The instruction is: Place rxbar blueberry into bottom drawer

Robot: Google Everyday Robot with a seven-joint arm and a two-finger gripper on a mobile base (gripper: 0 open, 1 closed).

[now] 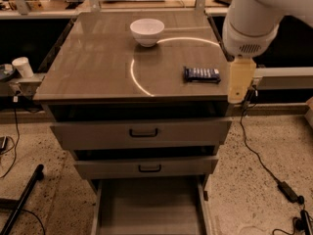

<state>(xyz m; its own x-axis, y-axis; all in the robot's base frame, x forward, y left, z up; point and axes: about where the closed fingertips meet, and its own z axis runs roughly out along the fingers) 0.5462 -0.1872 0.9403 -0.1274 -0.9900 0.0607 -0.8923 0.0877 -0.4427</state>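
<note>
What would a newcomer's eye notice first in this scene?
First comes the big white arm at the upper right, its gripper hanging just off the right edge of the cabinet top, close to the rxbar blueberry lying there. Next come the white bowl at the back of the top, and the bottom drawer pulled open near the floor.

Navy bar with pale print; white bowl; grey-brown top; cream gripper hangs at the top's right edge; grey bottom drawer; black handles.
</note>
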